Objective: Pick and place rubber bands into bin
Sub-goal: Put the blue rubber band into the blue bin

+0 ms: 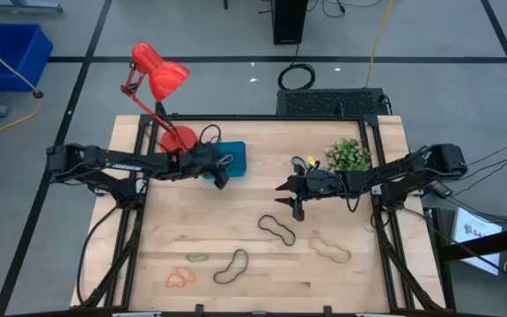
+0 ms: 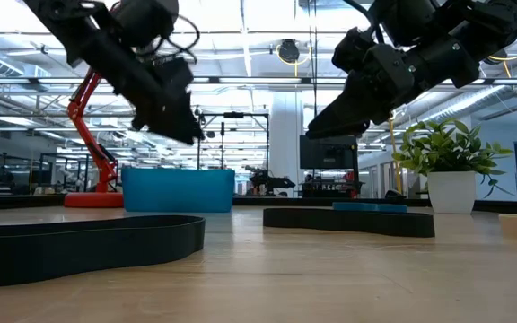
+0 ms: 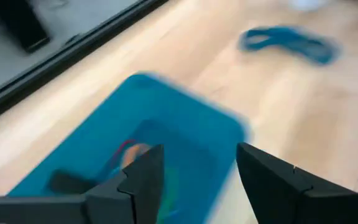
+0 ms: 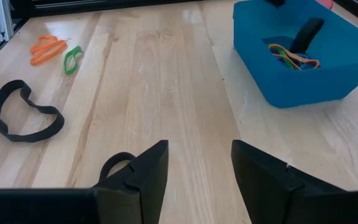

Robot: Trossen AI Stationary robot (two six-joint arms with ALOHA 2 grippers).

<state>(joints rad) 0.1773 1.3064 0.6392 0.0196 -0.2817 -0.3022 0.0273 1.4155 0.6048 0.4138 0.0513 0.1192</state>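
The teal bin (image 1: 236, 157) stands at the table's far left-centre beside the red lamp's base and holds several bands (image 4: 293, 56). My left gripper (image 1: 221, 173) hangs open and empty just above the bin (image 3: 166, 124). My right gripper (image 1: 290, 201) is open and empty above the table's middle (image 4: 197, 152). Loose on the wood lie a black band (image 1: 277, 229), a tan band (image 1: 330, 249), another black band (image 1: 231, 267), a green band (image 1: 197, 258), an orange band (image 1: 180, 279) and a blue band (image 3: 288, 42).
A red desk lamp (image 1: 158, 77) stands behind the bin, and a small potted plant (image 1: 349, 154) stands at the far right. Black frame rails run along the table's edges. Bare wood lies between the bin and the loose bands near the front.
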